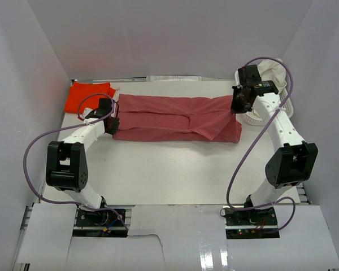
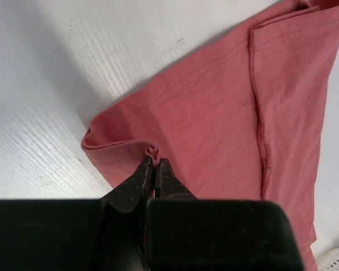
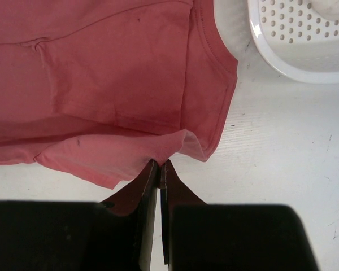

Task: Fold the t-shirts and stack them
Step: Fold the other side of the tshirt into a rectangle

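the rose-red t-shirt (image 1: 175, 117) is showing a plain, dusty tone, its seams stitched in the same colour. the orange-red t-shirt (image 1: 89, 96) is glowing bright and unpatterned. the cream-white cloth (image 1: 269, 72) is looking pale against the basket (image 3: 294, 39), which is showing white plastic dotted with rows of small round holes. the table (image 1: 175, 169) is reading white. the left arm (image 1: 82, 135) and right arm (image 1: 279, 127) are wearing white shells with black joints and trailing purple cables (image 1: 28, 164). the left gripper (image 2: 155, 161) and right gripper (image 3: 159, 164) are showing black.
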Tool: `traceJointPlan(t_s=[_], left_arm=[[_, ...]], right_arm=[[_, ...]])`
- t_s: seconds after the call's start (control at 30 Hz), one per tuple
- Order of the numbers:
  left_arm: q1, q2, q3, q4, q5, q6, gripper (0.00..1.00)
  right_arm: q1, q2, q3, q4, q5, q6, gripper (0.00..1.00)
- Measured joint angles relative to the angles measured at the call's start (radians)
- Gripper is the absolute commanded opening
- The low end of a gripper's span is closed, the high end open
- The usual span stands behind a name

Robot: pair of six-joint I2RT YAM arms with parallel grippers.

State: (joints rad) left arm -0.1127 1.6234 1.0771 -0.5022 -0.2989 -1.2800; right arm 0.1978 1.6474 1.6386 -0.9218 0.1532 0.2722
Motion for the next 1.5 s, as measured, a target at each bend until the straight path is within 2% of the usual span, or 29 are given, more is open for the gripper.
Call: traceJointPlan(t_s=[0.7, 1.5], left_arm=[[0.011, 0.103, 0.084, -0.002, -0.005, -0.004, 0.00], [0.021, 0.204, 0.166, -0.007, 0.016, -0.008, 0.00]], right_arm=[[-0.008, 0.202, 0.177, -0.005, -0.011, -0.018, 0.08], [-0.031, 0.321, 0.285, -0.020, -0.015, -0.019, 0.08]])
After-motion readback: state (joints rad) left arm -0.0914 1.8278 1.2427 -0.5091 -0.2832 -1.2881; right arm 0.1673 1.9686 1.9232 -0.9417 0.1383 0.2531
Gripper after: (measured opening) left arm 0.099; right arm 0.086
